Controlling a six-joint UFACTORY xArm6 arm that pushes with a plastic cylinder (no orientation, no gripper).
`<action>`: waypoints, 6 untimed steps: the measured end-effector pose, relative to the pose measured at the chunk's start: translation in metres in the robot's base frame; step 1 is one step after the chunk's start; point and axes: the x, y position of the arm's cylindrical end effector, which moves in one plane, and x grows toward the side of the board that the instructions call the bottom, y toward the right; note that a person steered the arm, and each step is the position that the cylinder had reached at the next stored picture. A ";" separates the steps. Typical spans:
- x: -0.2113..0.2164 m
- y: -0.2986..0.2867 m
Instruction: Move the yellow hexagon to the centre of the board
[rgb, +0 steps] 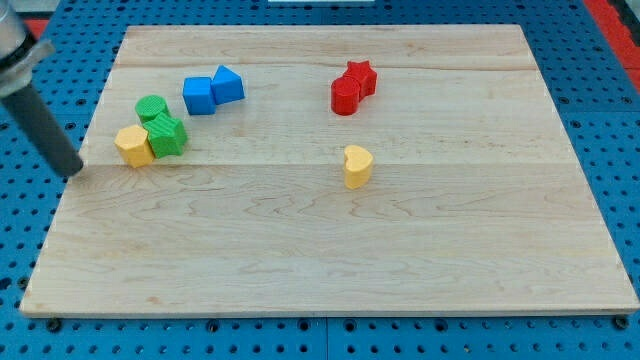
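The yellow hexagon (133, 146) lies near the board's left edge, touching a green star-like block (167, 135) on its right. A green round block (151, 107) sits just above them. My tip (73, 172) rests at the board's left edge, to the left of and slightly below the yellow hexagon, with a gap between them. The rod slants up toward the view's top left.
Two blue blocks (199, 95) (228, 84) sit side by side at upper left. A red star (360, 75) and a red round block (344, 97) touch at upper middle. A yellow heart (357, 165) stands near the board's (330, 270) centre.
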 end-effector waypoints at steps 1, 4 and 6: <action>-0.037 -0.010; 0.011 0.109; 0.066 0.080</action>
